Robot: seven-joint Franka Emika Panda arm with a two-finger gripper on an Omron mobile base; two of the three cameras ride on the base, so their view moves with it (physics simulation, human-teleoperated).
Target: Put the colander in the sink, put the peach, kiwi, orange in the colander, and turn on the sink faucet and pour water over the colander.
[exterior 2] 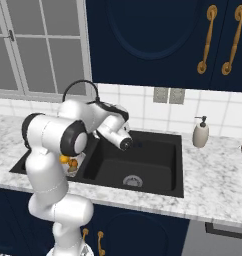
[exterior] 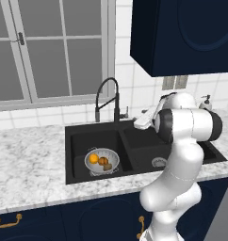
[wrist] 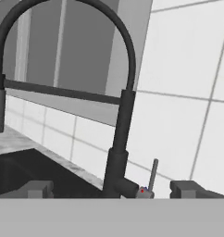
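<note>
A: Where's the shiny silver perforated metal colander (exterior: pixel 102 161)?

B: Sitting in the left basin of the matte black double-basin sink (exterior: pixel 149 153), forward of the spout end of the tall black gooseneck faucet (exterior: pixel 108 99). Fruit already in it: a bright orange ball (exterior: pixel 93 158), a second orange-toned one (exterior: pixel 102 161) and a small dull-brown kiwi (exterior: pixel 108 166). Can't tell peach from orange at this size.

A: So loading looks done. Pincer?

B: The two-finger gripper (wrist: pixel 112 189) is released, jaws spread wide, holding nothing. The hand view looks straight at the faucet base, with the thin silver lever handle (wrist: pixel 153 175) upright between the dark fingertips (wrist: pixel 37 189), nearer the right-hand one.

A: Why there?

B: My read: it's lined up on the lever to switch the water on. No stream visible.

A: Anything else?

B: A beige soap pump bottle (exterior 2: pixel 200 132) on the marbled grey-white counter (exterior 2: pixel 218 175) right of the sink, well apart from the arm.
</note>
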